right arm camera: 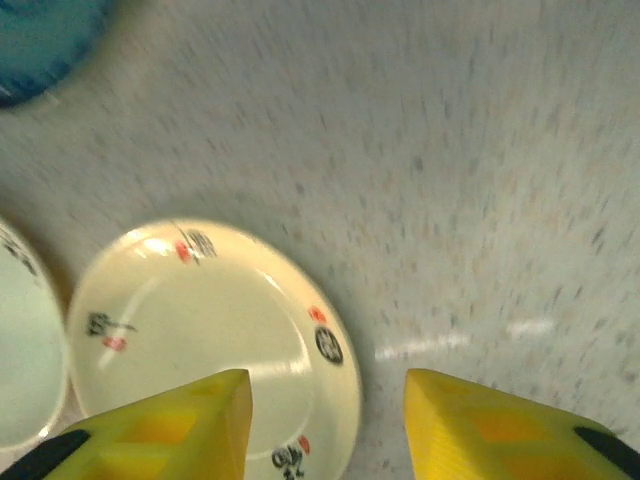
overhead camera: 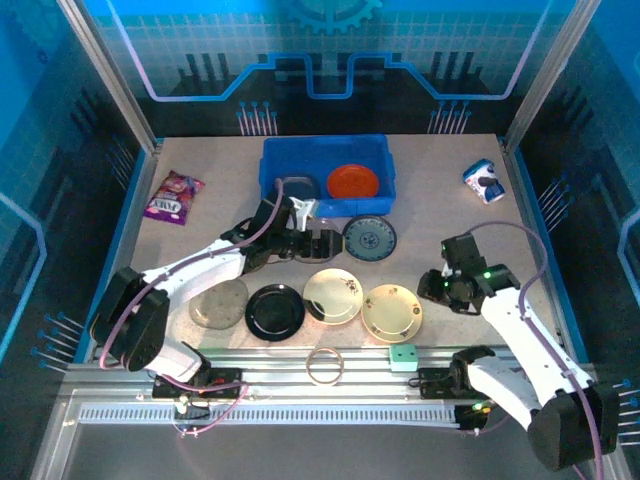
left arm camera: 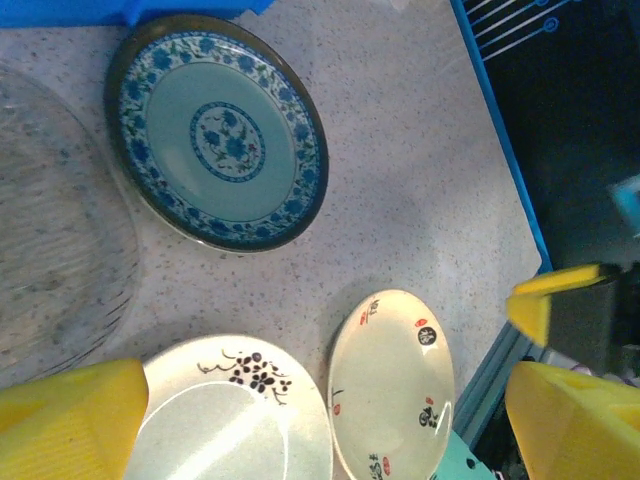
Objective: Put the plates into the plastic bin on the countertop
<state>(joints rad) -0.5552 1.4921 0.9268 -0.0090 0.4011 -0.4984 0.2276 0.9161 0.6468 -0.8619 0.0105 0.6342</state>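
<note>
The blue plastic bin [overhead camera: 325,150] stands at the back of the countertop [overhead camera: 440,220] with an orange plate [overhead camera: 354,181] and a smoky-grey plate [overhead camera: 296,187] inside. In front of it lie a blue patterned plate [overhead camera: 369,238] [left arm camera: 220,130], two clear plates [overhead camera: 218,303] [left arm camera: 50,250], a black plate [overhead camera: 275,311] and two cream plates [overhead camera: 332,295] [overhead camera: 392,312]. My left gripper [overhead camera: 322,243] [left arm camera: 320,400] hangs open above the countertop, left of the blue patterned plate and holding nothing. My right gripper [overhead camera: 437,285] [right arm camera: 325,420] is open over the right rim of the right cream plate [right arm camera: 200,320].
A purple snack packet [overhead camera: 174,196] lies at the left, a white and blue can [overhead camera: 485,181] at the back right. A thin ring [overhead camera: 324,365] and a small mint-green block [overhead camera: 403,357] sit on the near rail. Blue edging borders the countertop.
</note>
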